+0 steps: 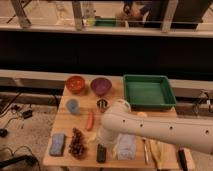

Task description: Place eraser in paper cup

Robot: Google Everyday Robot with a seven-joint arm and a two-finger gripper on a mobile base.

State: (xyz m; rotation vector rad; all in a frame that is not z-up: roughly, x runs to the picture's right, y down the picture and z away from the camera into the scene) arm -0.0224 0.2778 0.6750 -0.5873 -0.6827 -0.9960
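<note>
Eraser (101, 153) first: lies flat on the table (65, 127) at the near edge, squeezed between grapes (76, 142) on the left and cloth (126, 146) on the right. Not lifted, not gripped, so basically nothing done yet. As for the gripper (103, 139): hangs just on the far side of it, tucked under the tip of the big white arm (160, 131), pincer released and holding nothing. Left to do: drop down, grab, lift, carry, let go over the paper cup. Can't spot the paper cup anywhere, probably hidden behind the arm, so no telling about the length of the carry. Around it: carrot (90, 120) just far-left, blue cup (73, 106) and metal cup (102, 104) beyond that, orange bowl (76, 84) and purple bowl (100, 86) at the far edge, green tray (148, 91) far right, sponge (57, 144) near left. Tight spot with grapes and cloth flanking, so could easily nudge either on the way down.
</note>
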